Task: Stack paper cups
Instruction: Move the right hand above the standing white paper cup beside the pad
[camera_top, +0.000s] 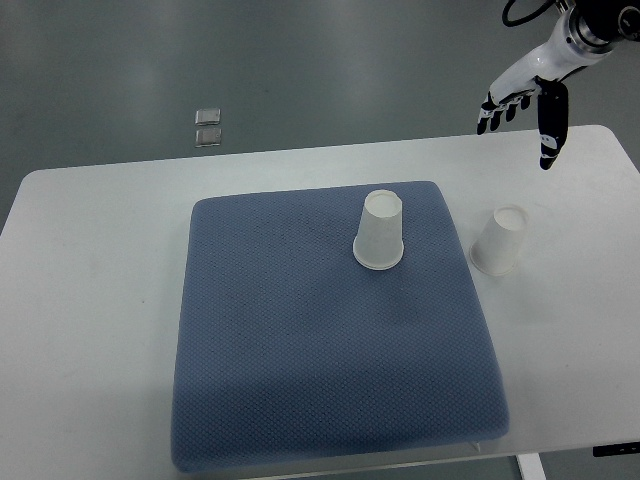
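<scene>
nearest the camera lies the near edge of a blue cushion (330, 390), a thick, square pad with a fine dotted weave that covers most of the middle of the white counter (90, 300). its near right corner comes almost to the counter's near edge. on the far half of the cushion, a little right of its centre, stands a white paper cup (380, 231), upside down, its wide rim pressed into the fabric and its narrower base facing up. a second paper cup (500, 240), also white and also inverted, stands on the bare counter just beside the cushion's right edge, apart from it and well apart from the first cup; it looks slightly tilted toward the right in this steep view. the two cups are not stacked. above the counter's far right corner hangs the right hand (520, 105), white with black fingers, its arm coming in from the upper right corner of the picture. its fingers are spread and slack, one pointing straight down toward the counter, and it holds nothing; it is well clear of both cups. beyond the counter's far edge is a grey floor, and on it, to the far left, lie two small pale square tiles (208, 127), one just behind the other.
</scene>
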